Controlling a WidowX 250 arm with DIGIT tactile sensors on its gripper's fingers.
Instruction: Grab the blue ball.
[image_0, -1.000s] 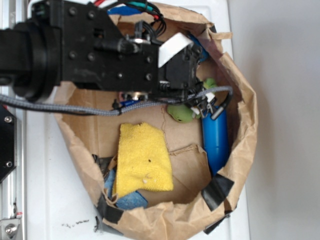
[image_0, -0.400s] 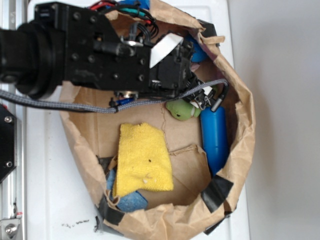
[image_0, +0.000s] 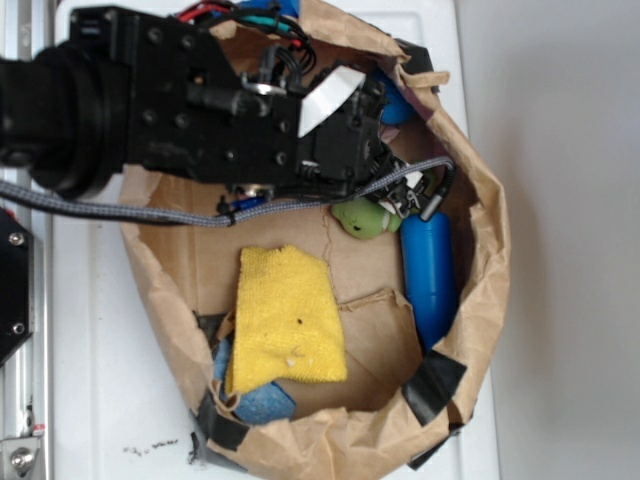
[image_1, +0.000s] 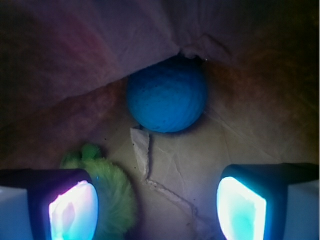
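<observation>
In the wrist view the blue ball, round and finely textured, lies on the brown paper floor, tucked under a fold of the bag wall. My gripper is open, short of the ball, with bare paper between its lit pads. The ball sits ahead of the gap, roughly centred. A green plush touches the inside of the left pad. In the exterior view the black arm covers the bag's upper part. Only a blue sliver of the ball shows beside the gripper body.
The crumpled paper bag walls everything in. A long bright blue cylinder lies along its right wall, below the green plush. A yellow cloth lies mid-bag, with blue cloth scraps near the lower rim. A grey cable crosses the bag.
Since a second ago the gripper body has shifted slightly toward the left of the exterior view, the fingertips nearer the ball. The last half second shows almost no motion.
</observation>
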